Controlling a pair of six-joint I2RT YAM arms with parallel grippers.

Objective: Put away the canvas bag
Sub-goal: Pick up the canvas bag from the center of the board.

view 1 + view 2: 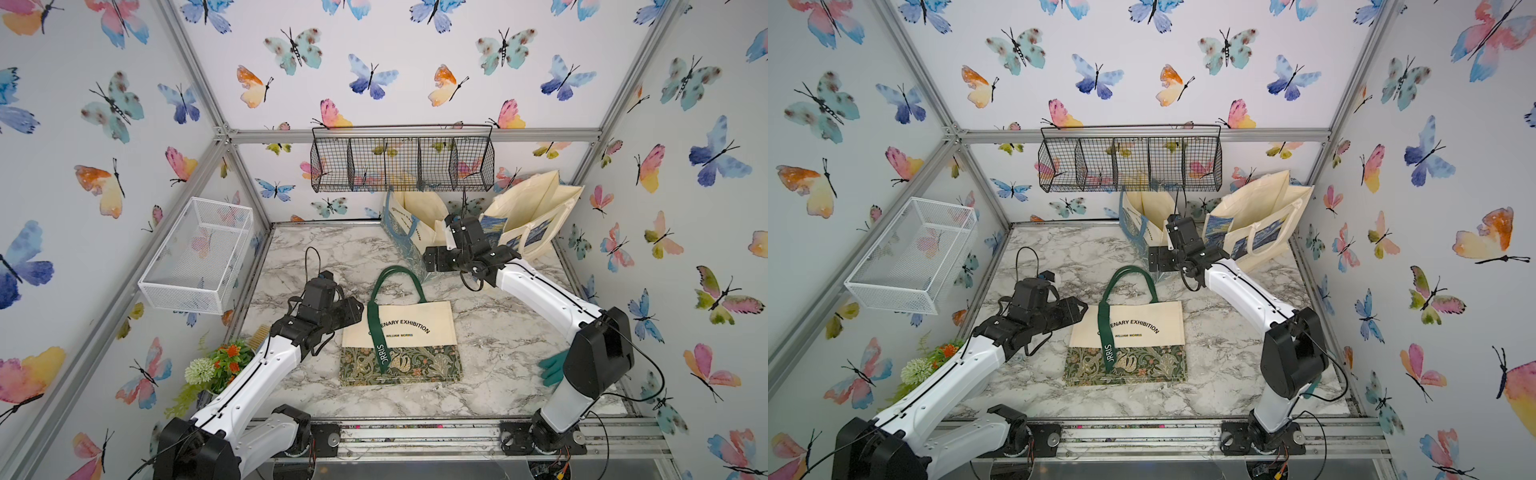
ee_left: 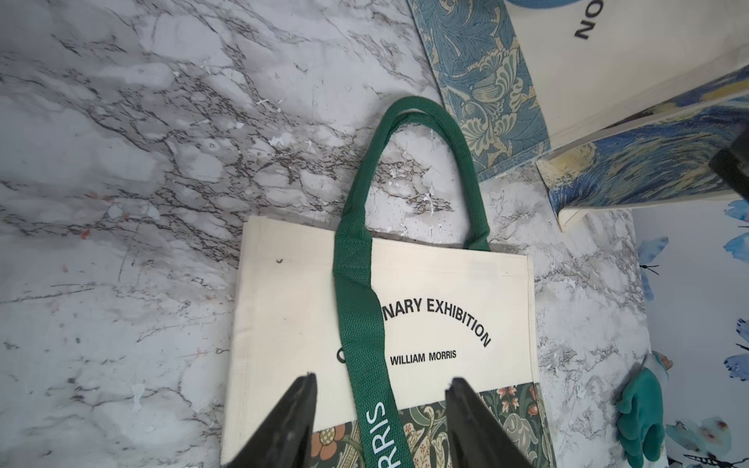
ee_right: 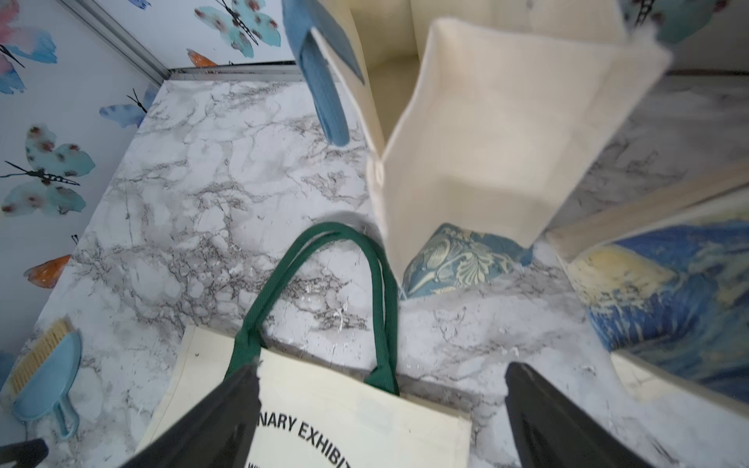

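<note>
The canvas bag (image 1: 409, 328) (image 1: 1133, 328) is cream with a dark floral bottom band and green handles, and it lies flat mid-table. A green strap hangs down across its printed face. Both handles loop onto the marble past the bag's mouth. My left gripper (image 1: 353, 309) (image 2: 381, 385) hovers at the bag's left edge, open, with the strap showing below between its fingers. My right gripper (image 1: 430, 259) (image 3: 383, 377) is open wide above the bag's mouth end and holds nothing.
A blue floral tote (image 1: 409, 226) and a starry-night tote (image 1: 536, 216) stand open at the back. A black wire basket (image 1: 402, 164) hangs on the back wall and a white one (image 1: 199, 253) on the left. Flowers (image 1: 220, 365), a green glove (image 1: 552, 368) and a blue dustpan (image 3: 44, 377) lie near the edges.
</note>
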